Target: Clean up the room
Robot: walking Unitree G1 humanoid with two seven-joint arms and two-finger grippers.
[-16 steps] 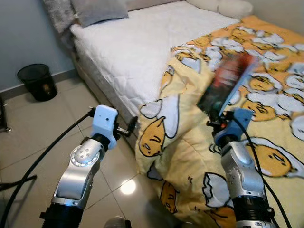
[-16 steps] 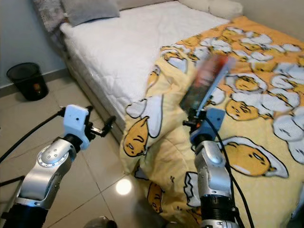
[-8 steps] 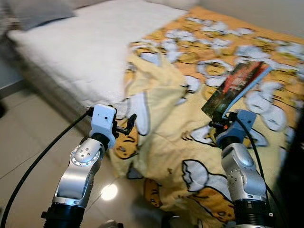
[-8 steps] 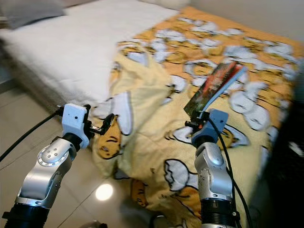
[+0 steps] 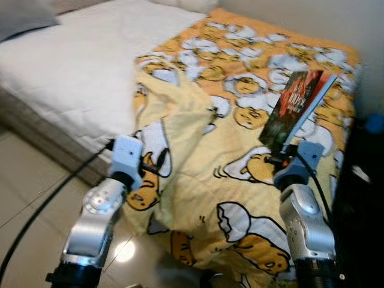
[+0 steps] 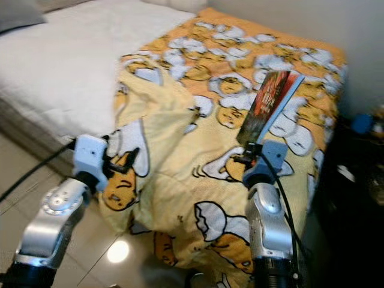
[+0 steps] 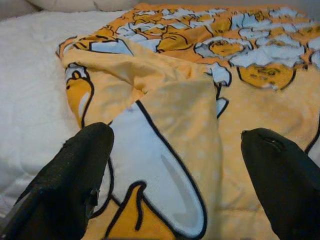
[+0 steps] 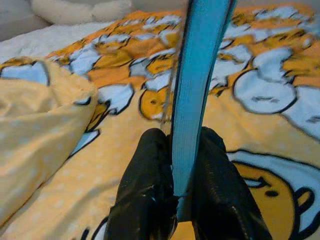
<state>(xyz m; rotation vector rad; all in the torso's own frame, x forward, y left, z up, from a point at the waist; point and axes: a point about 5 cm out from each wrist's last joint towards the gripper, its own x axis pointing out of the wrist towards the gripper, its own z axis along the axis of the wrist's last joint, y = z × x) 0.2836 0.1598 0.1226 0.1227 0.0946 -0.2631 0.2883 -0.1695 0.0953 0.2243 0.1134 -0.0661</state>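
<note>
Across the upper half of the head views lies the bed (image 5: 66,66), its white mattress bare on the robot's left side, with a grey pillow (image 5: 24,17) at the far left corner. Over the right part of the bed spreads a yellow blanket (image 5: 204,150) printed with egg cartoon figures; its near edge hangs over the side of the bed toward the tiled floor (image 5: 24,186), and a bunched fold rises near the middle. At the far right stands a dark piece of furniture (image 5: 363,198), blurred, perhaps a nightstand, with a small blue thing (image 5: 373,123) on top. The right claw (image 5: 278,161) is raised over the blanket near the bed's right side, its two black fingers (image 8: 150,200) pinched on the lower edge of a book (image 5: 295,107), which stands upright and tilts slightly to the right, red-and-dark cover facing the robot's left, light-blue spine (image 8: 200,75) toward the wrist camera. The left claw (image 5: 157,169) hovers just before the hanging edge of the blanket, its fingers (image 7: 75,180) spread wide apart with nothing between them.
</note>
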